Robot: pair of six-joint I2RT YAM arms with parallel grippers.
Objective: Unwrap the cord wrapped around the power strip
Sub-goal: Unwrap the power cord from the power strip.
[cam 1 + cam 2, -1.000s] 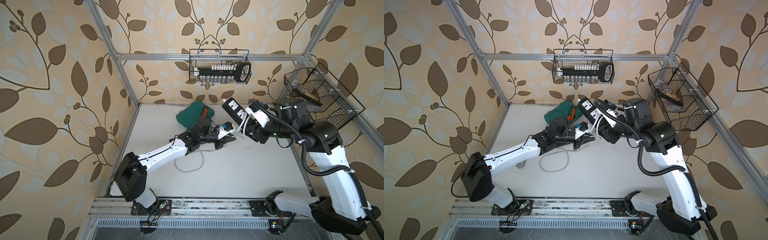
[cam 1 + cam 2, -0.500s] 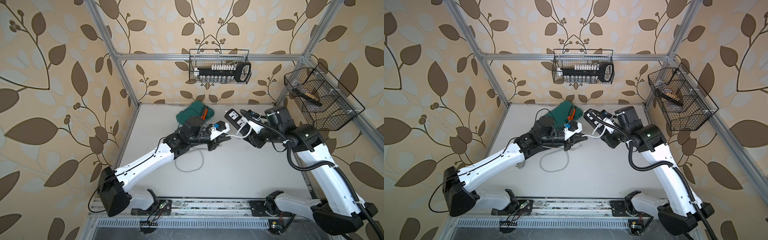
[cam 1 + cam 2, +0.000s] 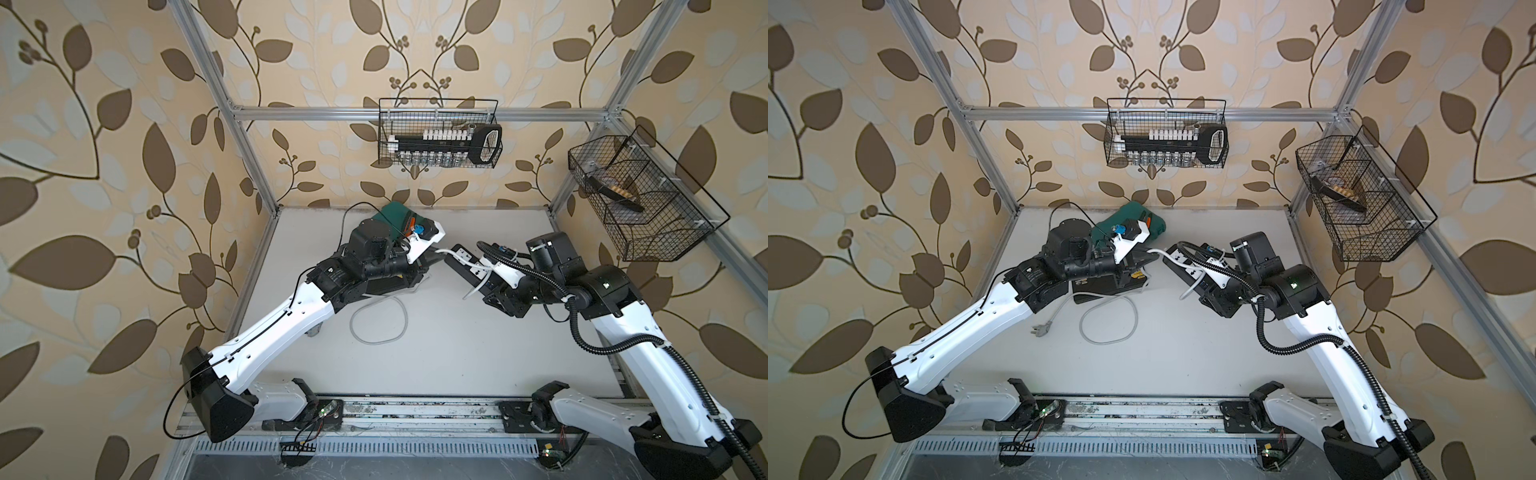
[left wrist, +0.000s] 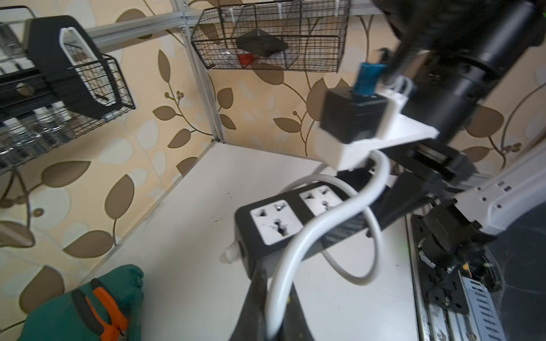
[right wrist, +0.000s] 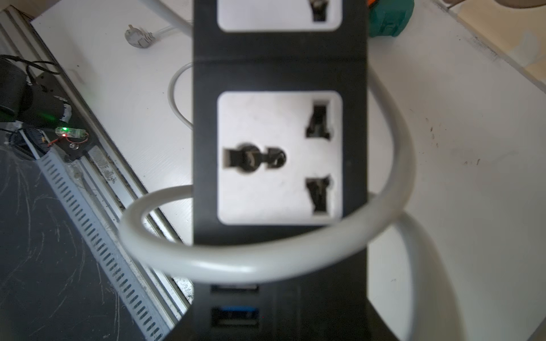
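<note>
Black and narrow, the power strip (image 3: 469,266) hangs aslant between the two arms in both top views. It seems to be lifted clear of the white surface (image 3: 457,374), though from above that is hard to judge. The right claw (image 3: 496,293) is clenched on its port end, and the left claw (image 3: 435,257) is clenched on the light-grey cord (image 3: 446,251) just beside the strip's other end. In a top view, the rest of the cord (image 3: 1136,318) lies in a slack loop on the surface, crosses a flat black case (image 3: 1096,286) under the left arm and ends in a grey plug (image 3: 1040,329) beside the left forearm. A green case (image 3: 1125,216) sits near the back wall. In the left wrist view, the cord (image 4: 325,218) rises from between the dark fingers (image 4: 257,295), crosses the strip (image 4: 276,221) beside its white sockets and passes around it in one loose turn. Orange-handled pliers (image 4: 109,304) lie on the green case (image 4: 59,319). In the right wrist view, the strip (image 5: 280,73) fills the middle. The cord (image 5: 236,265) crosses it between the lower socket (image 5: 279,156) and the USB ports (image 5: 235,317), then bends behind it on both sides. The plug (image 5: 139,37) lies on the surface beyond.
</note>
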